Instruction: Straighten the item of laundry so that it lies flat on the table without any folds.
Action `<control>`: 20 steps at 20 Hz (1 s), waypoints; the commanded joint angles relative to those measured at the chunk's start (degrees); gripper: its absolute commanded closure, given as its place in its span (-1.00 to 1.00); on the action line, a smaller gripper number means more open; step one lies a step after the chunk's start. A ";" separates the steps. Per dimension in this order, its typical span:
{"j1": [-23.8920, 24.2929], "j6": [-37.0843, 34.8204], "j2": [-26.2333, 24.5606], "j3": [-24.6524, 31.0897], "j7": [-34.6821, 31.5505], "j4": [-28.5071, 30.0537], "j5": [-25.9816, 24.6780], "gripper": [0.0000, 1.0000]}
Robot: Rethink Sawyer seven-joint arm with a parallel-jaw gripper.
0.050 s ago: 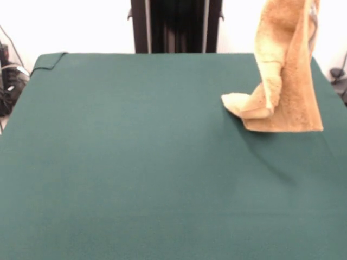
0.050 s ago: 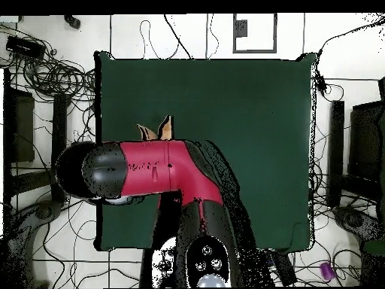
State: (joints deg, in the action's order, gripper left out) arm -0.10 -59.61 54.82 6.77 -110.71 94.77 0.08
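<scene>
The item of laundry (image 1: 287, 70), an orange-tan terry towel, hangs upright at the right of the front view. Its top runs out past the picture's upper edge. Its lower edge hangs in the air above the green table (image 1: 135, 162), and one folded corner (image 1: 241, 103) sticks out to the left above the cloth. In the overhead view only two small tips of the towel (image 2: 162, 129) show beside the red arm (image 2: 158, 169), over the table (image 2: 256, 113). The arm covers the rest of the towel and the gripper. The front view shows no gripper either.
The arm's black round end (image 2: 83, 173) reaches past the table's left edge in the overhead view. Cables and dark equipment (image 2: 45, 75) lie on the floor around the table. One corner of the table cloth (image 1: 49, 59) is turned up.
</scene>
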 commanded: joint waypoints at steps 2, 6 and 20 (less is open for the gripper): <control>-1.75 -0.71 1.97 -0.78 -11.18 7.22 3.88 1.00; -0.75 -5.29 3.55 -1.09 -9.22 5.81 3.80 1.00; 6.06 -23.97 4.10 1.93 0.63 -5.30 -0.81 1.00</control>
State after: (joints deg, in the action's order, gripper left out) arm 4.02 -71.79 59.51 5.78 -110.71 92.86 0.40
